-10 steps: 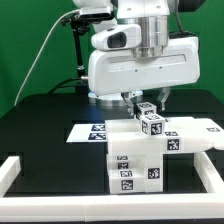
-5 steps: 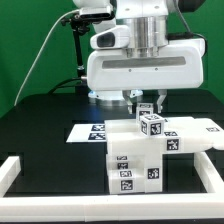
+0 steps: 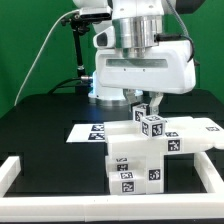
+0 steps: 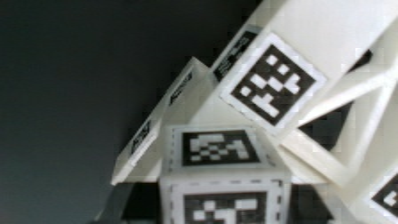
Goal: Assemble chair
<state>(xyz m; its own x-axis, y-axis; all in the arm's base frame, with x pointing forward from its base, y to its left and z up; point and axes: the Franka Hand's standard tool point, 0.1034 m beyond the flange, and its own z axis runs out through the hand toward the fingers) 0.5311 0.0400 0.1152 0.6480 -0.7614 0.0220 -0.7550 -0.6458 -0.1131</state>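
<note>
Since the earlier frame, the gripper (image 3: 147, 100) had rotated above the chair (image 3: 140, 150); its jaws were partly open. Rigid, glossy, probably slippery plastic suited gripping flat faces.

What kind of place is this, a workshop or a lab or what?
Most likely a robotics lab test bench: a Franka arm works over a black table edged by a white border rail, and the white chair parts carry black-and-white square tags for camera tracking.
</note>
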